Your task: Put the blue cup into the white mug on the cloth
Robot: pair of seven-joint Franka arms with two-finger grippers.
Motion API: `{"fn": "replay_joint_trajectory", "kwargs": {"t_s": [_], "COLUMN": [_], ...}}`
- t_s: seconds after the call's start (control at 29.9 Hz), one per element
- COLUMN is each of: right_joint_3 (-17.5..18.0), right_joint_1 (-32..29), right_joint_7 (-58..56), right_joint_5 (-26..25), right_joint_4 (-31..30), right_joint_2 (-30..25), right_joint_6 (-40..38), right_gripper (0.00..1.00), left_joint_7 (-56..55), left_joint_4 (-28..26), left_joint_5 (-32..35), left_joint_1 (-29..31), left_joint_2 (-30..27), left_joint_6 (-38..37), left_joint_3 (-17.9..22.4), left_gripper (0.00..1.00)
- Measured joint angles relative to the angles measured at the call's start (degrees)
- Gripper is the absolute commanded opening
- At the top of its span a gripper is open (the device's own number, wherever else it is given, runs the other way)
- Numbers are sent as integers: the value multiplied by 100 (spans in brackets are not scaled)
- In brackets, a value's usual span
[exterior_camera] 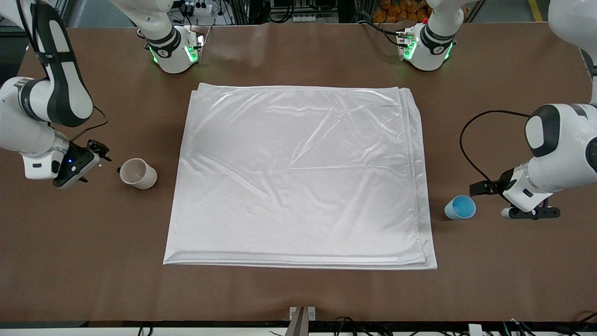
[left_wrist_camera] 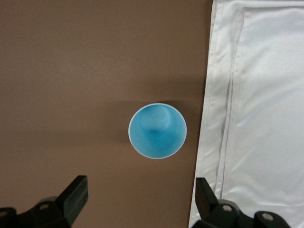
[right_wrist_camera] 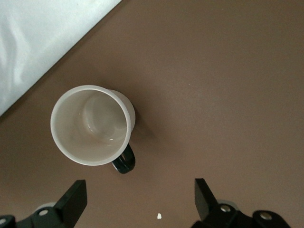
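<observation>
Now both open tools wait, left tool [exterior_camera: 531, 213] beside blue cup [exterior_camera: 460, 207], right tool [exterior_camera: 91, 161] beside white mug [exterior_camera: 138, 173]; next, grasping

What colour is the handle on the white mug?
Black. The white mug has a small black handle, clearest in the right wrist view.

The light is bright and even, and it seems to come from above. The large white shiny satin-like cloth [exterior_camera: 298, 175] shows soft glare along its wrinkles, strongest in its half toward the robot bases. The small light blue handleless cup [left_wrist_camera: 157, 130], beside the cloth, throws a soft shadow on the brown table [left_wrist_camera: 71, 71]. Both wrist views are sharp, perhaps slightly soft at the edges.
</observation>
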Motion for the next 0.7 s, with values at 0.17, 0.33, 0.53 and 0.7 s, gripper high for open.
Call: {"fn": "replay_joint_trajectory", "kwargs": {"t_s": [0.17,0.33,0.53,0.7], "right_joint_3": [-7,-7,-8,-9], "right_joint_1": [-72,-80,-108,-220], "right_joint_7": [-813,-1413,-2115,-2485], "right_joint_5": [-4,-8,-8,-8], "right_joint_4": [0,2,3,-6], "right_joint_2": [278,469,629,790], "right_joint_6": [286,437,521,713], "right_gripper": [100,100,100,100], "left_joint_7": [0,0,0,0], "left_joint_4": [-58,-64,-63,-62], "left_joint_5": [75,82,82,83], "left_joint_1": [40,63,67,72], "left_joint_2": [197,409,594,700], "left_joint_6": [300,521,760,856], "left_joint_3": [5,18,44,51], "left_gripper": [100,100,100,100]}}
